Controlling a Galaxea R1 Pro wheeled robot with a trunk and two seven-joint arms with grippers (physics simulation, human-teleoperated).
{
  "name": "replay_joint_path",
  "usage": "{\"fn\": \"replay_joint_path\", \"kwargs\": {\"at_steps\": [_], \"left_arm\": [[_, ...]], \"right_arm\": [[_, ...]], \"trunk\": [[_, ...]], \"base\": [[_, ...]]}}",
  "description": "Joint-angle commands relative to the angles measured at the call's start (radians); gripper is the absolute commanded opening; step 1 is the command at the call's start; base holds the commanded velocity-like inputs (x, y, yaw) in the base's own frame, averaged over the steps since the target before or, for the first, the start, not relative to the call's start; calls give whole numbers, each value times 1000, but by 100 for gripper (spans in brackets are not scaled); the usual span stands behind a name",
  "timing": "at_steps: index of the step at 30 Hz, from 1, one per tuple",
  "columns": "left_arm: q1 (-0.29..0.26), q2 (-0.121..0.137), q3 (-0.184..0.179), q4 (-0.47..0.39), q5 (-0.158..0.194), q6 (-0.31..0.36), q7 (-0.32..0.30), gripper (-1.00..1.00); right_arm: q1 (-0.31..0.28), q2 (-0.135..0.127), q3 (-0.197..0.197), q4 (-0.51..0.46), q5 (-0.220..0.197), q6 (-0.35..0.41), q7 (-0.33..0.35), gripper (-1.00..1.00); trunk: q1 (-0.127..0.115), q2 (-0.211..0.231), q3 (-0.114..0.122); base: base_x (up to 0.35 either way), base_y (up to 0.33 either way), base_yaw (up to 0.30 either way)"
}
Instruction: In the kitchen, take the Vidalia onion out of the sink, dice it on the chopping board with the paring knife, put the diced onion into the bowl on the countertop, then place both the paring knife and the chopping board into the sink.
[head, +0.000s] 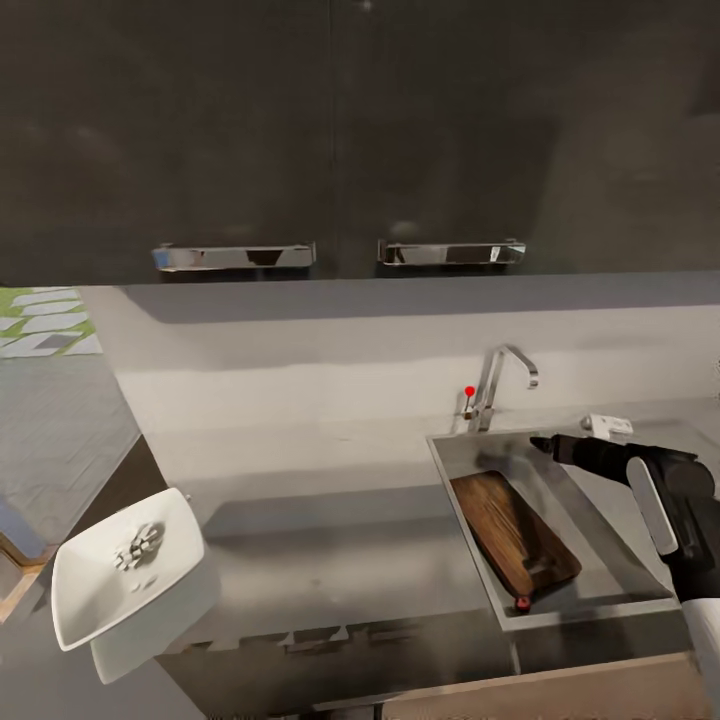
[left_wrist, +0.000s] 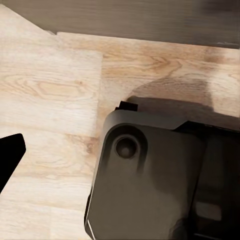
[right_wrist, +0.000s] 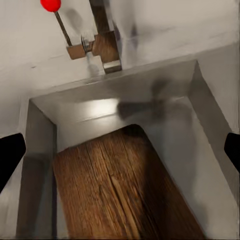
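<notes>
The board lies slanted in the sink, its handle end toward the worktop's front edge, with the knife's red handle tip showing just past that end. My right hand hovers over the sink's back edge near the tap, fingers apart and empty. The bowl sits at the worktop's left front corner, holding diced onion. My left hand's state I cannot tell

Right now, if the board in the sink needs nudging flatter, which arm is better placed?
Right. Its end effector hangs open over the sink, directly above the chopping board; the left wrist view faces the floor.
</notes>
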Motion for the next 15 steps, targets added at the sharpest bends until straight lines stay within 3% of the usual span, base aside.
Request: {"fn": "replay_joint_path", "kwargs": {"at_steps": [1, 4, 7, 15], "left_arm": [[-2, -1, -8, 4, 6, -7, 2, 100], [-2, 0, -8, 4, 6, -8, 2, 100], [-2, 0, -8, 4, 6, -8, 2, 100], [-2, 0, -8, 4, 6, -8, 2, 100]], "right_arm": [[-1, -2, -2, -1, 31, 4, 36, 100], [-1, -4, -1, -1, 69, 4, 146, 100], [-1, -5, -1, -1, 80, 4, 197, 100], [-1, -4, 0, -1, 96, 4, 224, 100]], "trunk": [[0, -2, -2], [0, -2, -2], [0, -2, -2], [0, -2, -2]], "base": [[-139, 0, 0], [-253, 0, 0], [-313, 0, 0], [-335, 0, 0]]}}
